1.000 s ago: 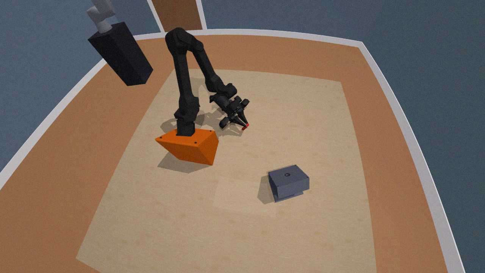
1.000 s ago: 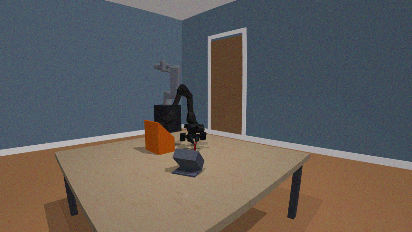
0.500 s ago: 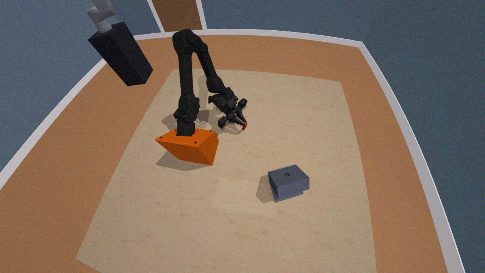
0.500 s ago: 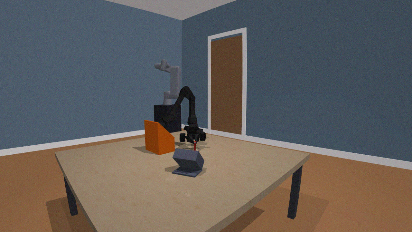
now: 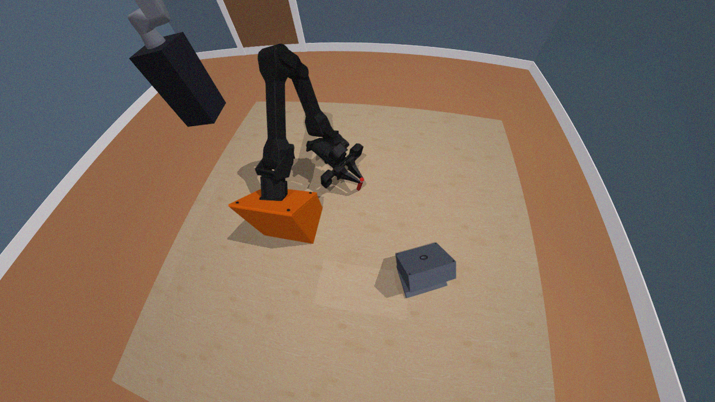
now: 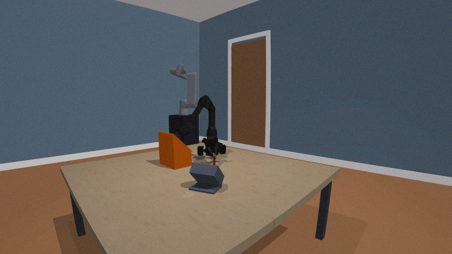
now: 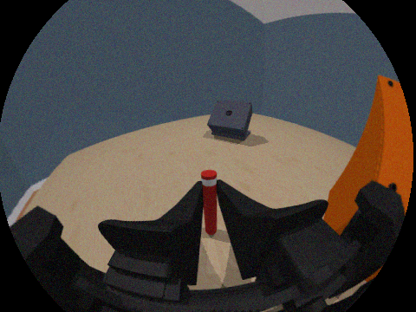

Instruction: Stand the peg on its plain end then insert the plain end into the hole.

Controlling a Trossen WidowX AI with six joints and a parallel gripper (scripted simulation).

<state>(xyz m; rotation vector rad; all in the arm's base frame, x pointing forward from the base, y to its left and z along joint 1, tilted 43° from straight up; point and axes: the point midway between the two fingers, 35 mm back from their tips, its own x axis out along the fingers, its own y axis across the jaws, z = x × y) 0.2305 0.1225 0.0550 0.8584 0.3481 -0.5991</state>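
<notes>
My black parallel-jaw gripper (image 5: 361,180) (image 6: 214,154) (image 7: 210,184) is pinching the red cylindrical peg with a white band (image 5: 360,184) (image 6: 214,159) (image 7: 210,204) near its banded upper end. Peg upright or nearly so, plain end down; contact with the pale wooden table (image 5: 339,339) (image 6: 177,208) (image 7: 143,160) I cannot determine. Beside the gripper, well apart: the orange wedge-shaped block (image 5: 280,222) (image 6: 172,151) (image 7: 390,143) under the arm's base. Farther out, the slate-grey sloped panel block (image 5: 427,269) (image 6: 207,175) (image 7: 230,121) sits on the table, its single round hole unfilled.
</notes>
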